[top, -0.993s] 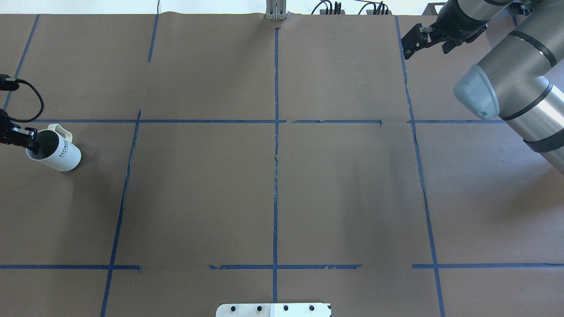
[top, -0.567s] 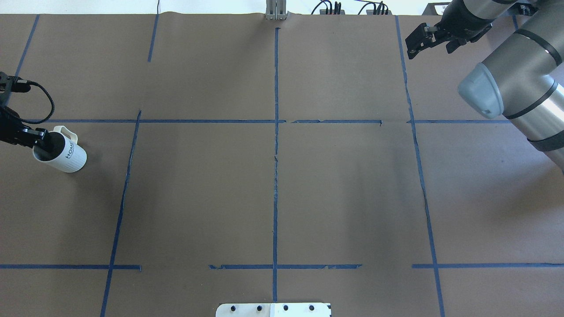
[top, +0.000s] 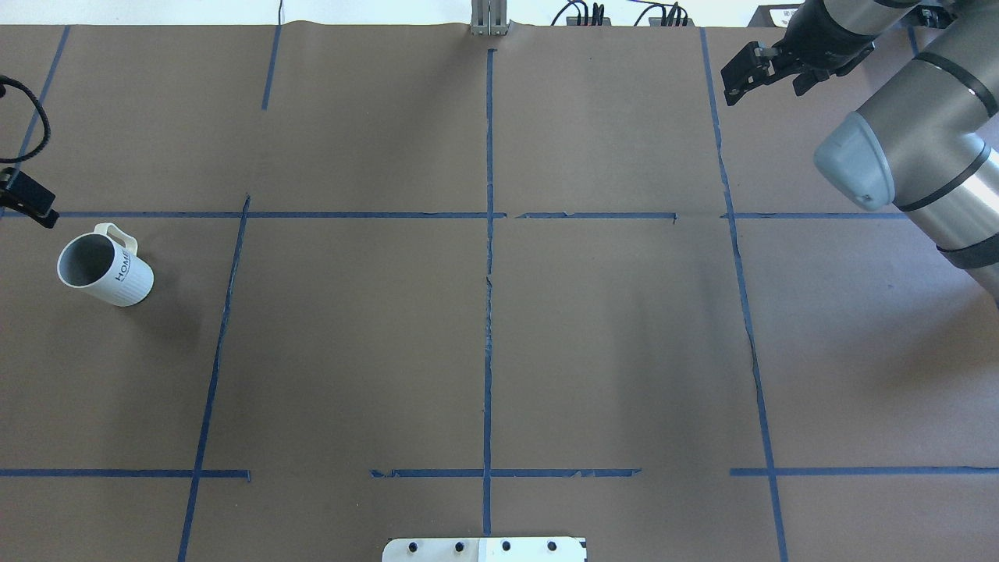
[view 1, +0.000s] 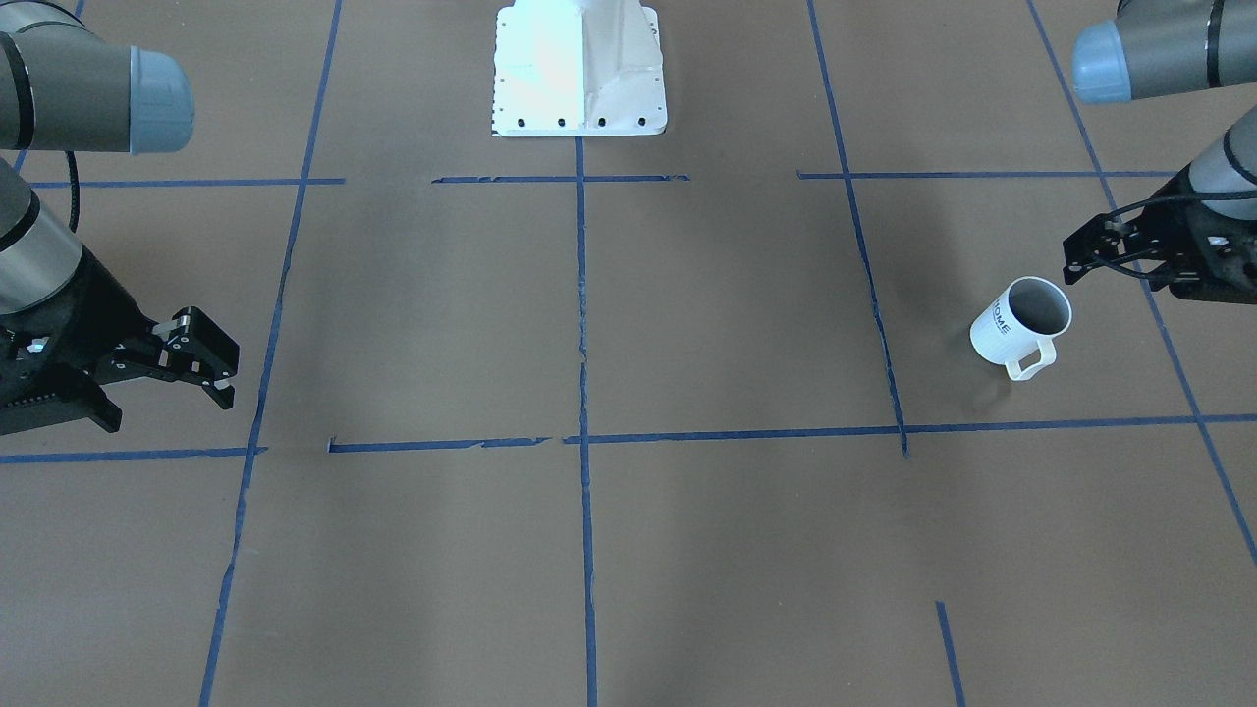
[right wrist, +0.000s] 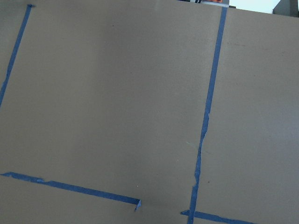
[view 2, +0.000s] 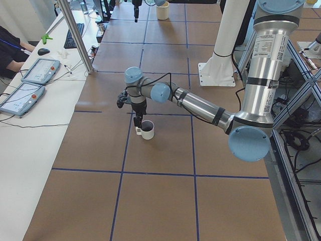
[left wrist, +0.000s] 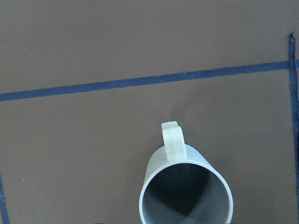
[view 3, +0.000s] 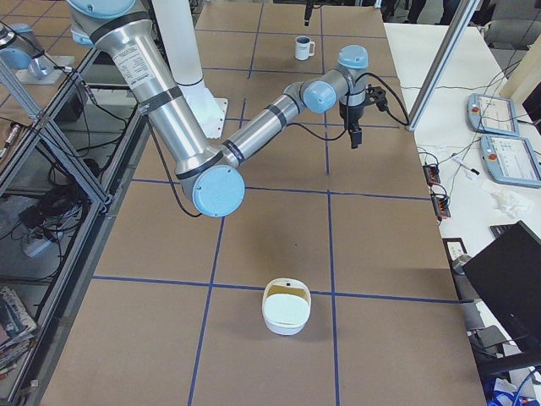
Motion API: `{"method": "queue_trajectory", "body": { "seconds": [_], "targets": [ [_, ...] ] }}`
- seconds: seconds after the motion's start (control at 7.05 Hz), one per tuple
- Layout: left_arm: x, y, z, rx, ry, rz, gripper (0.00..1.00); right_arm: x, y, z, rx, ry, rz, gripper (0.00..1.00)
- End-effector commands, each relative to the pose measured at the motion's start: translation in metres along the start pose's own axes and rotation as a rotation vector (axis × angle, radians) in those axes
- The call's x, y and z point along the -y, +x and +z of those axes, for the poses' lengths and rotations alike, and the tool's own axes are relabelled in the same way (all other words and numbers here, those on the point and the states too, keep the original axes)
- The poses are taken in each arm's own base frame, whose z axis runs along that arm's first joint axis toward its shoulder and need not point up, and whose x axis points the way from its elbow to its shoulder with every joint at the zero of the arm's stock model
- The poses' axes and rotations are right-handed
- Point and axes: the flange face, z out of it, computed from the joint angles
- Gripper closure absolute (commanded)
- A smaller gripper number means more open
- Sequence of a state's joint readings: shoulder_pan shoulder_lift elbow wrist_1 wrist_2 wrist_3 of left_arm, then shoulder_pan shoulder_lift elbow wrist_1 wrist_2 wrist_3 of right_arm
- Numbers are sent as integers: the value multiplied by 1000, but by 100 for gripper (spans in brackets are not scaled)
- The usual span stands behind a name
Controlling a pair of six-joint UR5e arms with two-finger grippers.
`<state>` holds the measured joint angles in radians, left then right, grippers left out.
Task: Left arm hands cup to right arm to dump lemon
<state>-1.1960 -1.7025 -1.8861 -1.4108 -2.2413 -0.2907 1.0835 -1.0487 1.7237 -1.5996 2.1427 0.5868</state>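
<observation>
Pulled back off the cup's rim since a moment ago, the left gripper (view 1: 1083, 259) hangs just beside the cup (top: 108, 273) without touching it; its jaws stand wide open. Dark "HOME" lettering reads on the cup, which stands upright on the left side of the table (top: 484, 312), handle pointing away from the robot. Well apart, the right gripper (top: 765, 90) hovers with jaws spread, holding nothing.

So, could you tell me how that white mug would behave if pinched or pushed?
The cup looks rigid and glazed, so probably hard and slippery to pinch. Standing upright on a flat base, it should slide rather than roll. Its side handle may twist it when pushed.
</observation>
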Motion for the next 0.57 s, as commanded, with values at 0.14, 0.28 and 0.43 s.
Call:
{"method": "queue_trajectory", "body": {
  "seconds": [0.14,0.28,0.43],
  "targets": [
    [-11,-86,-18,28,-17,99,0,-23,124,-3,-18,-54,-115,0],
    [-28,-135,-15,34,-28,123,0,-41,183,-8,-46,-66,-156,0],
    [-42,-180,-25,38,-15,99,0,-67,244,-12,-70,-89,-186,0]
  ]
}}
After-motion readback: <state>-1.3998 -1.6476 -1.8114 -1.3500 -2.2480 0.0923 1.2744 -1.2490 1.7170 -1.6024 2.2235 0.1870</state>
